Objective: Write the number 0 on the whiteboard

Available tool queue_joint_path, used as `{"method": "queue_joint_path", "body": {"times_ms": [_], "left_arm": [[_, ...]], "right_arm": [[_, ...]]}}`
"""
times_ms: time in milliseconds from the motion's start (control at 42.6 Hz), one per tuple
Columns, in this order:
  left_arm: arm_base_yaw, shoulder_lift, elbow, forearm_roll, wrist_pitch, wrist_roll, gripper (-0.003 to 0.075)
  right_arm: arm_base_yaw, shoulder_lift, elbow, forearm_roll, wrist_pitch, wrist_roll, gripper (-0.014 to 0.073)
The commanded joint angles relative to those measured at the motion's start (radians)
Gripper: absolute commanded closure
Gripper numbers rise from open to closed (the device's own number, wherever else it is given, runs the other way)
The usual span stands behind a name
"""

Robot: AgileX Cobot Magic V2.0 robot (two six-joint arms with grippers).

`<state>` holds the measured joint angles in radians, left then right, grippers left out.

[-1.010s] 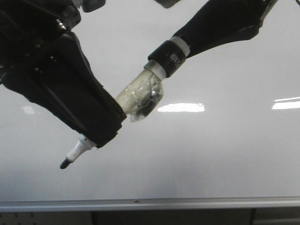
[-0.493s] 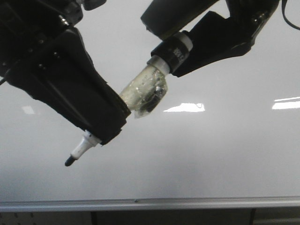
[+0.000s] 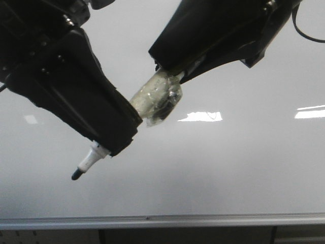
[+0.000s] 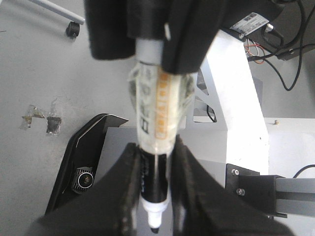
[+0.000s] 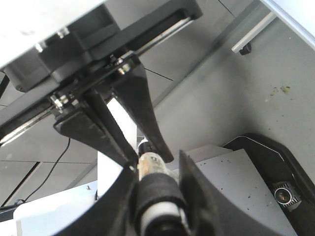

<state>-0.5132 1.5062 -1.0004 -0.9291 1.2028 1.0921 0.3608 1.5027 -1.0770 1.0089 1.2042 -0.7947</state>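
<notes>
Overhead, both hands (image 3: 109, 134) (image 3: 170, 66) clamped on one marker (image 3: 155, 101), above whiteboard (image 3: 228, 173).

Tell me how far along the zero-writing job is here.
Done: the marker is uncapped, its black tip bare, and clamped in the left gripper. In hand: the right gripper grips the marker's taped rear end, so both arms hold it above the whiteboard. Left: all the writing; no loop shows on the visible board, and the tip's contact with it cannot be told.
</notes>
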Motion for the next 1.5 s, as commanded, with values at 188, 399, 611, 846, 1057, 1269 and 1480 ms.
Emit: {"method": "queue_joint_path", "body": {"times_ms": [188,399,611,846,1057,1269,1480], "left_arm": [[-0.009,-0.041,-0.028,-0.076,0.031,-0.001,0.0591],[-0.009,-0.041,-0.028,-0.094,0.017,-0.001,0.0128],[-0.009,-0.041,-0.028,-0.094,0.017,-0.001,0.0029],[-0.009,-0.041,-0.028,-0.094,0.017,-0.001,0.0029],[-0.009,-0.041,-0.028,-0.09,0.017,-0.001,0.0029],[-0.009,-0.041,-0.028,-0.09,0.017,-0.001,0.0029],[-0.009,-0.041,-0.028,-0.09,0.023,-0.001,0.0063]], "right_arm": [[0.0,-0.032,-0.03,0.047,0.131,-0.008,0.0662],[0.0,-0.032,-0.03,0.047,0.131,-0.008,0.0662],[-0.001,-0.033,-0.03,0.021,0.131,-0.007,0.0662],[-0.033,-0.046,-0.03,-0.131,0.131,0.108,0.0662],[-0.166,-0.137,-0.03,-0.31,0.124,0.223,0.0661],[-0.307,-0.261,-0.047,-0.519,-0.072,0.308,0.0661],[-0.329,-0.371,-0.053,-0.532,-0.407,0.308,0.0661]]}}
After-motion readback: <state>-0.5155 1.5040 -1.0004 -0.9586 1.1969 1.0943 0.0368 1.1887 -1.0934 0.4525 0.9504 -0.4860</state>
